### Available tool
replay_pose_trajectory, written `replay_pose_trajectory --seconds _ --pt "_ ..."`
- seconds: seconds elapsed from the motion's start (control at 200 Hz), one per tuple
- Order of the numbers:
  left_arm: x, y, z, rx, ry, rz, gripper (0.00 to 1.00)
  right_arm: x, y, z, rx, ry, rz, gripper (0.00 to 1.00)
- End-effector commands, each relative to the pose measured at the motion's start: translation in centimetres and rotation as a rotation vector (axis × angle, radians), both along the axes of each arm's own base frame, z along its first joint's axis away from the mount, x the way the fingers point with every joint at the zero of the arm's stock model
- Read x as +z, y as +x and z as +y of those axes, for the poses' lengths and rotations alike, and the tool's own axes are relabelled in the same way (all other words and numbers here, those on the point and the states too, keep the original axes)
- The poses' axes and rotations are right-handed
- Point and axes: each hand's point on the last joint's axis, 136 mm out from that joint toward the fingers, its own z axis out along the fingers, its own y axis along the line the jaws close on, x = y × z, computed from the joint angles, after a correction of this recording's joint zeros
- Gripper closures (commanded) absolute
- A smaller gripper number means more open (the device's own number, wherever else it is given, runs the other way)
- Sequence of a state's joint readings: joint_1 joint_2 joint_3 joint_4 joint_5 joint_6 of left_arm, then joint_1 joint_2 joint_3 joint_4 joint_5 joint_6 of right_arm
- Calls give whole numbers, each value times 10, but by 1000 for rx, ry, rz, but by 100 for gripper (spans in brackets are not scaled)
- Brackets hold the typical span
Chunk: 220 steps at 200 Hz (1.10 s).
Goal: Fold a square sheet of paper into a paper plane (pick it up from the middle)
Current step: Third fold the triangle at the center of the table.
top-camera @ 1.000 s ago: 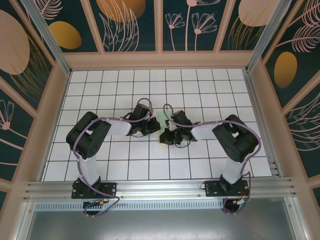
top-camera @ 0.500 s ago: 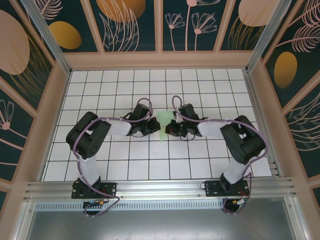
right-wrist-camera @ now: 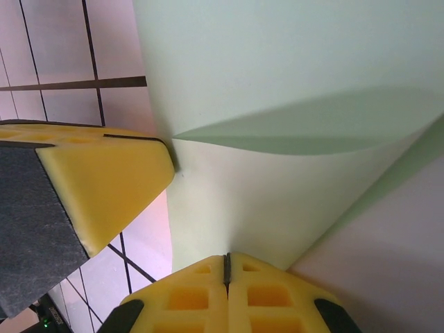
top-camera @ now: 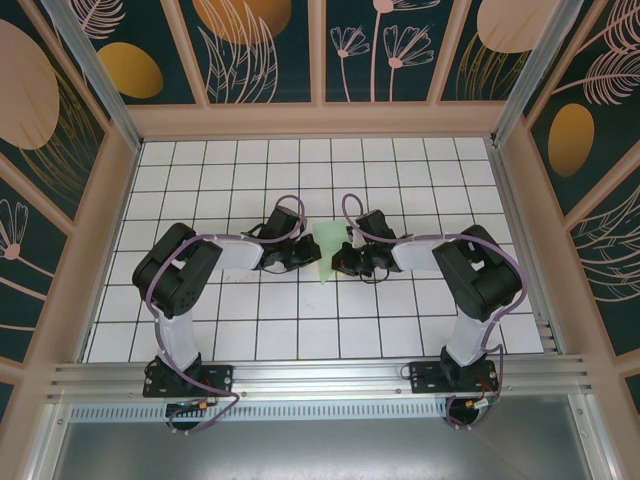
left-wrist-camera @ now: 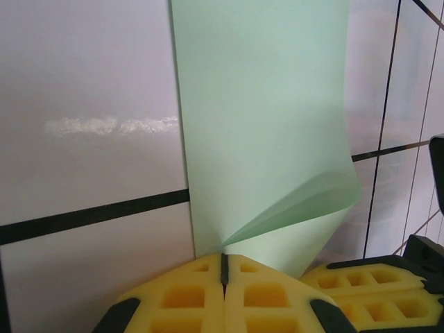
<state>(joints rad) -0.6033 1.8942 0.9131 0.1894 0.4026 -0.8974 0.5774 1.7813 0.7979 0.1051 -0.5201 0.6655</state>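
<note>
The sheet of paper (top-camera: 327, 255) is pale green and folded into a narrow shape that tapers toward the near side, lying between the two grippers at mid-table. My left gripper (top-camera: 313, 256) is at its left edge and my right gripper (top-camera: 341, 259) at its right edge. In the left wrist view the yellow jaws of the left gripper (left-wrist-camera: 223, 261) are shut on the paper's (left-wrist-camera: 263, 132) near edge, where a raised fold starts. In the right wrist view the right gripper (right-wrist-camera: 226, 263) is shut on the opposite edge of the paper (right-wrist-camera: 277, 90), which bows upward.
The white gridded table (top-camera: 240, 180) is walled by a wooden frame (top-camera: 318, 120) at the back and sides. A metal rail (top-camera: 320, 378) runs along the near edge. The other arm's yellow finger (right-wrist-camera: 104, 180) sits close by at the left of the right wrist view.
The right gripper has moved right and slightly back from over the paper. The green paper now shows between the two grippers. The left arm has stayed still.
</note>
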Motion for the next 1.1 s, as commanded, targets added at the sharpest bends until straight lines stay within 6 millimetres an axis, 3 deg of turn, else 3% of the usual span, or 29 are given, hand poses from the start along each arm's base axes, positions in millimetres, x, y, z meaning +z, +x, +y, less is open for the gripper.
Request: replay_pose_trajectory --seconds 0.0,0.1,0.165,0.27,0.35,0.365,0.46,0.656,0.701,0.846,1.096 --pt "5 5 6 -3 53 -28 100 -17 -2 -13 -48 -55 50 100" --pt "34 10 -2 -13 -9 -87 96 -16 -2 -12 -70 -46 67 100" --pt "43 7 -1 -6 -34 -99 92 -14 -4 -7 -82 -27 81 100" --pt "47 -4 5 15 -60 -94 89 -11 -8 3 -90 -1 103 100" --pt "38 -17 8 13 -68 -62 90 -9 -9 7 -98 15 113 100" --pt "47 -17 8 12 -84 -78 90 -9 -9 8 -100 17 115 100" --pt "46 -31 3 -14 -102 -64 92 -8 -9 9 -108 23 123 100" --pt "33 -47 -7 -47 -99 -23 99 -9 -9 10 -113 27 128 100" --pt "18 -51 -7 -50 -81 12 100 -10 -9 10 -115 26 131 100" --pt "7 -56 -9 -62 -76 43 100 -10 -8 9 -114 25 130 100" --pt "-21 -64 7 -39 35 96 100 -7 0 8 -73 11 74 100"
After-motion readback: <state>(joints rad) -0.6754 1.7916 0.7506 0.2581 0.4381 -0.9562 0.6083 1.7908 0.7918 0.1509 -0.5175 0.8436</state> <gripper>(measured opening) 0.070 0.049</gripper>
